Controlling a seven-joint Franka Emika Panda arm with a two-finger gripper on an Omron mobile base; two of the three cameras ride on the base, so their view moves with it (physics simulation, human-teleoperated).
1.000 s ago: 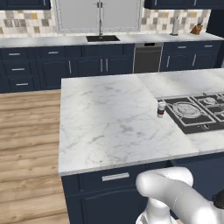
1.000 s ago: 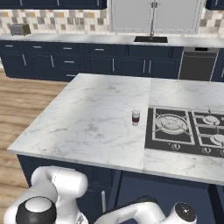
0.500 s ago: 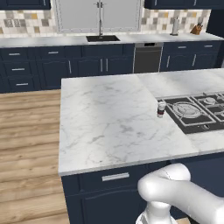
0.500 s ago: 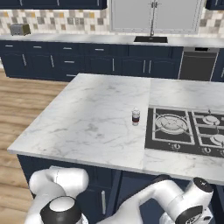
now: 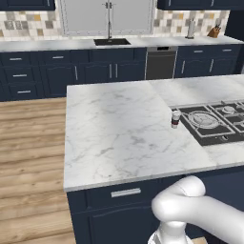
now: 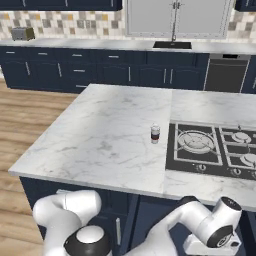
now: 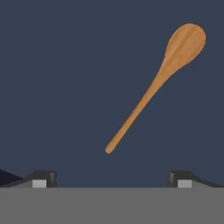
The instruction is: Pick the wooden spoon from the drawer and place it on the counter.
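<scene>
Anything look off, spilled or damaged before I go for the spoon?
Nothing stands out. The wooden spoon lies whole on the dark drawer floor, slanted across the hand view, ahead of the open gripper. On the counter, the small cup stands upright by the cooktop.

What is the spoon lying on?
The spoon lies flat on a plain dark blue surface, the drawer floor by the look of it. Nothing else lies near it. The open gripper hangs above, not touching. What's beneath the spoon itself is covered.
</scene>
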